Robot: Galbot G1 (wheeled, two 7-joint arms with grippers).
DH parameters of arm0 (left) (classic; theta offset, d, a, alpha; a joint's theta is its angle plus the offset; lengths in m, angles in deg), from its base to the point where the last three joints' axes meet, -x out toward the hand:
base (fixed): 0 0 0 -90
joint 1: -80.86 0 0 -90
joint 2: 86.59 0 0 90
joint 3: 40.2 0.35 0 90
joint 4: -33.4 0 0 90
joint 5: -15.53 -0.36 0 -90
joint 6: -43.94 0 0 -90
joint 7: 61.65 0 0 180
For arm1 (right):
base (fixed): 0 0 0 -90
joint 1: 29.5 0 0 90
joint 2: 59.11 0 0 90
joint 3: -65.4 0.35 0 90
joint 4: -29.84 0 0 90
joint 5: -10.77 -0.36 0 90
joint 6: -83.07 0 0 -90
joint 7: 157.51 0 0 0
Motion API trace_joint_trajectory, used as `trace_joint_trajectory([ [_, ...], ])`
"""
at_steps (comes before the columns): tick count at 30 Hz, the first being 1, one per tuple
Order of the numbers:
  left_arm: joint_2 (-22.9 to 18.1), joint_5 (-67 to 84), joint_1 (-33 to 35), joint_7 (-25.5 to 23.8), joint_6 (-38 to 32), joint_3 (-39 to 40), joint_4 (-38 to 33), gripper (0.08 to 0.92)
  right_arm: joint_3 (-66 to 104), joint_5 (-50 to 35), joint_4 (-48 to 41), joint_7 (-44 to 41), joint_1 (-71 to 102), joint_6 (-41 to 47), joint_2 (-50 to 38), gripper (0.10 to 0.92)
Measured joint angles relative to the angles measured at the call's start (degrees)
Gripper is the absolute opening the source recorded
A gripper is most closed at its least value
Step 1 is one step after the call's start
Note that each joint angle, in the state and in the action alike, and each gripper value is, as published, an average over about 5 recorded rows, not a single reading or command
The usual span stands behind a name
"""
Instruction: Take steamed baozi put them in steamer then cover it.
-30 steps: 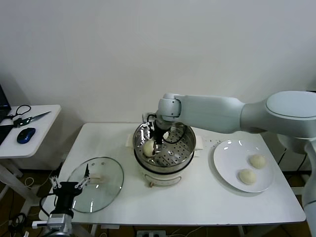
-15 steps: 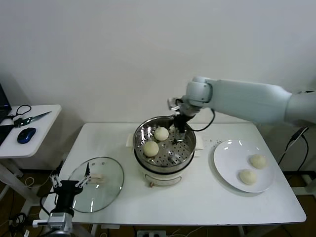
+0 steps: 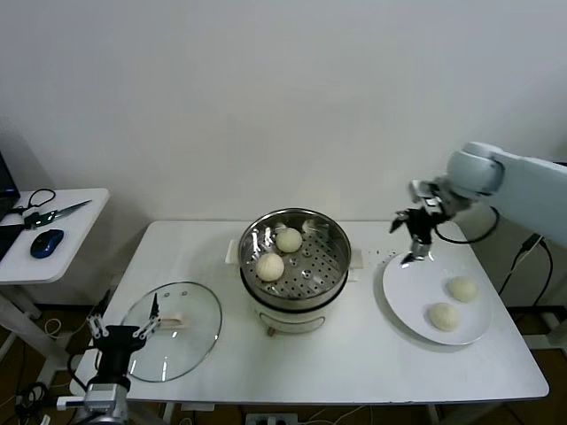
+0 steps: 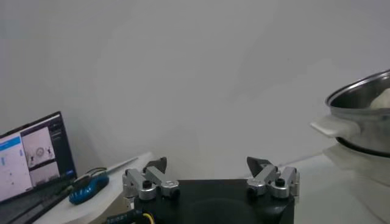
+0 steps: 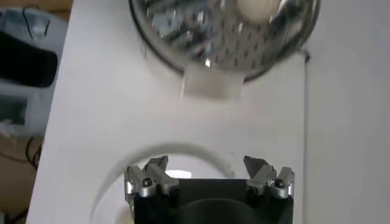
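The steamer (image 3: 295,285) stands mid-table, uncovered, with two steamed baozi (image 3: 288,239) (image 3: 270,266) on its perforated tray. Two more baozi (image 3: 462,289) (image 3: 443,316) lie on the white plate (image 3: 400,297) at the right. My right gripper (image 3: 406,241) hangs open and holds nothing, above the plate's far left rim. In the right wrist view the right gripper (image 5: 206,163) is over the plate rim (image 5: 164,146), with the steamer (image 5: 225,36) and one baozi (image 5: 253,7) beyond. The glass lid (image 3: 170,329) lies flat at the front left. My left gripper (image 3: 124,312) (image 4: 208,164) waits open beside it.
A small side table (image 3: 80,230) at the far left carries a blue mouse (image 3: 46,242) and scissors (image 3: 53,212). The left wrist view shows a laptop (image 4: 33,158) there and the steamer's wall (image 4: 365,109) farther off. A white wall backs the table.
My right arm has lifted out of the steamer and swung right to above the plate. A second baozi now shows in the steamer. The left arm has not moved.
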Motion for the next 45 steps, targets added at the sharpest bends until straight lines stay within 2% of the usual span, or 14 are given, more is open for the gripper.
trace_joint_trajectory([
  [9,-0.38,-0.73,0.17,0.16,0.41,0.00,-0.22,0.823,9.43,10.95,-2.52,-1.14,13.03,-3.81,-4.75,0.823],
  [20,-0.43,-0.93,0.58,0.26,0.50,-0.07,-0.20,0.823,18.18,19.48,-6.29,-1.28,25.85,-6.26,-4.81,0.823],
  [39,-0.06,-1.88,0.45,0.33,0.88,0.04,0.26,0.823,23.82,24.25,-13.46,-2.10,32.68,-8.55,2.12,0.821],
  [45,0.04,-2.13,0.40,0.35,1.01,0.21,0.16,0.823,24.48,24.58,-14.62,-2.95,33.16,-9.45,2.40,0.780],
])
